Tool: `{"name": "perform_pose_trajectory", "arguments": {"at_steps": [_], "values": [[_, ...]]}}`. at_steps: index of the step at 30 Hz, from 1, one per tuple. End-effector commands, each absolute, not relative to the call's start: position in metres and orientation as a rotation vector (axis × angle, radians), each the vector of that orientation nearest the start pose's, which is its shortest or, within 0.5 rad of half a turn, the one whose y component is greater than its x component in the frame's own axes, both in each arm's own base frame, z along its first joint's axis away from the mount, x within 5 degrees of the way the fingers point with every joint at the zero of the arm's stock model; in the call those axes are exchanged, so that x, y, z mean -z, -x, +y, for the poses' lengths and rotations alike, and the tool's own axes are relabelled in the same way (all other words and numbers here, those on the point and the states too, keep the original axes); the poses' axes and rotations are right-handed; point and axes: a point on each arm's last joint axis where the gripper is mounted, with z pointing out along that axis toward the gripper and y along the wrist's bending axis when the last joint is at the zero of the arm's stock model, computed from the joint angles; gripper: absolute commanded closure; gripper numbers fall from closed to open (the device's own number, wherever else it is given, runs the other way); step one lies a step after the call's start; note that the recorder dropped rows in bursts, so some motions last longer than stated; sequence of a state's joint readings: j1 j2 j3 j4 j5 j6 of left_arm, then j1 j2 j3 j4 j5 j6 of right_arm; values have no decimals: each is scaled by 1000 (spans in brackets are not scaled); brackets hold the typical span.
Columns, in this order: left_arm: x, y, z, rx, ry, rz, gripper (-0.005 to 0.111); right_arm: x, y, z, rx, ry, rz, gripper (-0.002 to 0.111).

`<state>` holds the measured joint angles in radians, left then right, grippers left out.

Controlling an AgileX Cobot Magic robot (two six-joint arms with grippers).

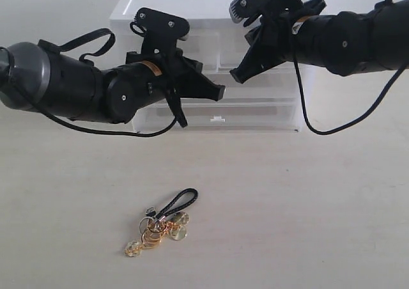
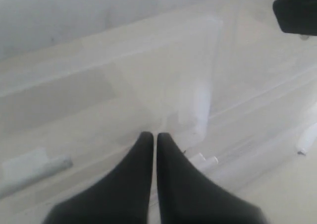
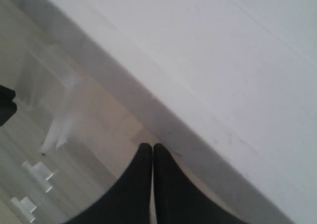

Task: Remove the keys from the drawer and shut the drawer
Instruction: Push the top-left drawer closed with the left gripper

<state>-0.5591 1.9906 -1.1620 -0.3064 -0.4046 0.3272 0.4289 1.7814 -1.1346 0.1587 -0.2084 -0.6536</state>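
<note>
The keys (image 1: 163, 224), gold rings and round gold pieces on a black braided cord loop, lie on the table near the front, apart from both grippers. The drawer (image 1: 203, 49), the left half-width translucent one, looks flush with the unit's front and is mostly hidden behind my left arm. My left gripper (image 1: 220, 92) (image 2: 149, 135) is shut with nothing between its fingers, tips close to the drawer fronts. Up at the unit's top edge, near the middle divider, my right gripper (image 1: 238, 77) (image 3: 151, 145) is also shut and holds nothing.
The white translucent drawer unit (image 1: 281, 110) stands at the back of the pale table (image 1: 307, 206), with two full-width drawers below the half-width pair. A black cable (image 1: 307, 119) hangs from the right arm in front of the unit's right corner.
</note>
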Motion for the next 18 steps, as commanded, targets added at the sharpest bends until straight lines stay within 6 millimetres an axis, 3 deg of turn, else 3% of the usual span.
{"name": "perform_pose_trajectory", "arguments": {"at_steps": [1, 10, 18], "values": [[-188, -382, -205, 182, -393, 1806, 103, -262, -378, 162, 105, 753, 1625, 109], [-202, -352, -194, 195, -364, 1799, 103, -262, -378, 161, 105, 751, 1623, 109], [-200, -328, -206, 235, -408, 1802, 103, -263, -378, 161, 112, 755, 1616, 109]]}}
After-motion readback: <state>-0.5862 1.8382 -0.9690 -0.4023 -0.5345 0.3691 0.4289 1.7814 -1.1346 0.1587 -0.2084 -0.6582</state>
